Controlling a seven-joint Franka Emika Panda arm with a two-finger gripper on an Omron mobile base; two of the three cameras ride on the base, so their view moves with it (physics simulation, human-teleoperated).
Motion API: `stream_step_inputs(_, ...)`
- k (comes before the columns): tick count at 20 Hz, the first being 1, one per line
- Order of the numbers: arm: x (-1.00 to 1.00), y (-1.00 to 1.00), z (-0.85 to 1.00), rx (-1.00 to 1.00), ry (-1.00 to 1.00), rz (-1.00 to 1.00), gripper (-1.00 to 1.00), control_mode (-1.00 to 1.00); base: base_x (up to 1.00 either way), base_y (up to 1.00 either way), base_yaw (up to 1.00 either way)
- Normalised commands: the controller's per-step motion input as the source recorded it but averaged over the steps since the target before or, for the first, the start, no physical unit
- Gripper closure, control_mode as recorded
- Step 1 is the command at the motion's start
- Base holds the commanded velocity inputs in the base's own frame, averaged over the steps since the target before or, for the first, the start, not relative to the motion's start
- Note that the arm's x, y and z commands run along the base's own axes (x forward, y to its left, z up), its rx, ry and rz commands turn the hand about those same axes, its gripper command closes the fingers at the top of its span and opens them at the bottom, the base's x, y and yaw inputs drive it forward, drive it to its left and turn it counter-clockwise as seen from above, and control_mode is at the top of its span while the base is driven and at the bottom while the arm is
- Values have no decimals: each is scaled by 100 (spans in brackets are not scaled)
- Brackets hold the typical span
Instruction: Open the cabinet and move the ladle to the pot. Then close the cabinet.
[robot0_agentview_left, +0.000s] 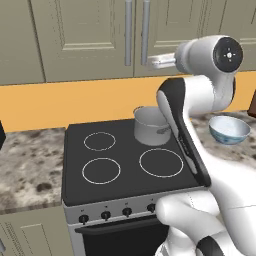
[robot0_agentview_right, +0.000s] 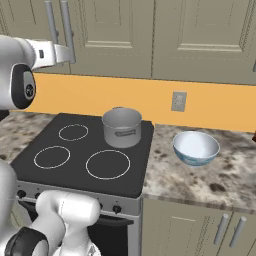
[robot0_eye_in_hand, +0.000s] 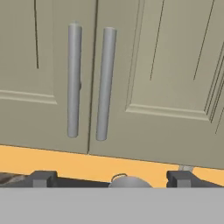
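Facing 1 cabinet (robot0_eye_in_hand: 131, 78) with 2 shut doors, 2 bar handles (robot0_eye_in_hand: 74, 81), hand (robot0_eye_in_hand: 111, 178) spread wide, 1 pot (robot0_agentview_right: 122, 127), 1 bowl (robot0_agentview_right: 196, 147).

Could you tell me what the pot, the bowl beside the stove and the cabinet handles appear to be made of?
The pot looks like brushed grey metal: dull, even sheen, straight sides. The bowl seems glazed ceramic, with a glossy pale-blue outside and a white inside, though plastic is possible. The cabinet handles look like satin silver metal bars with a soft highlight along their length; the cabinet doors appear matte painted wood.
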Motion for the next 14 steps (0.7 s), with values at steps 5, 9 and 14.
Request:
stream_step_inputs(5, 2, 6, 37, 0, 0, 0, -100, -100, 0, 0, 0)
stream_step_inputs(9, 8, 0, 23, 0, 1, 0, -100, -100, 0, 0, 0)
stream_step_inputs(14, 34, 0, 3, 0, 2, 0, -100, -100, 0, 0, 0)
